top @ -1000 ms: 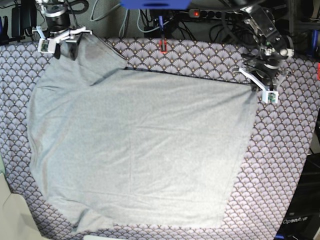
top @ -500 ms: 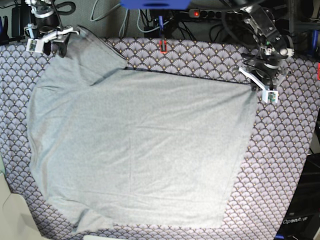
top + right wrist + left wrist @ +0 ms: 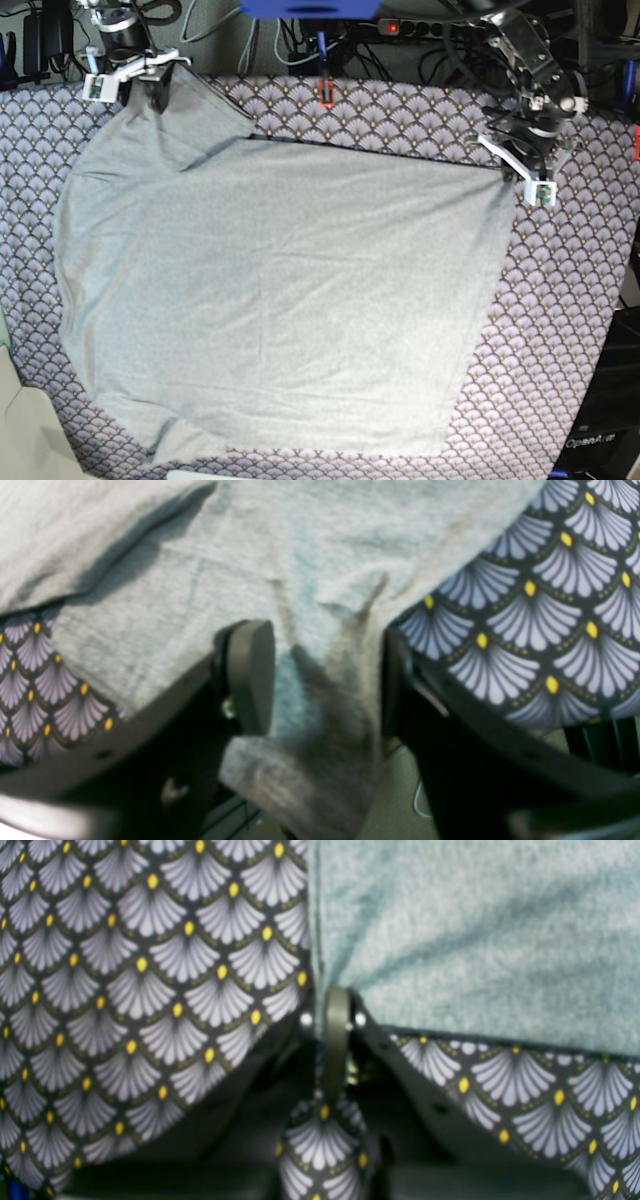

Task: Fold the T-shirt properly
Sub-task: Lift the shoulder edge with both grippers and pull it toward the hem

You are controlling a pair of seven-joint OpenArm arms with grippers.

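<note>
The grey T-shirt [image 3: 280, 300] lies spread flat on the fan-patterned tablecloth [image 3: 570, 300]. My left gripper [image 3: 518, 172] sits at the shirt's far right corner. In the left wrist view the left gripper [image 3: 336, 1012] is shut on the corner of the T-shirt [image 3: 475, 940]. My right gripper [image 3: 140, 85] is at the shirt's far left corner. In the right wrist view the right gripper [image 3: 320, 680] stands open astride a hanging flap of T-shirt [image 3: 300, 555], with one pad [image 3: 250, 675] against the fabric.
Cables and a power strip [image 3: 405, 27] line the table's back edge, with a red clip [image 3: 326, 92] near the middle. A pale object [image 3: 30, 440] sits at the front left corner. The tablecloth [image 3: 550, 605] runs close to the table's edge by the right gripper.
My right gripper swung out to the left, then came back right onto the shirt's far left corner, and its jaws have narrowed a little. The left arm and the shirt's body have not moved.
</note>
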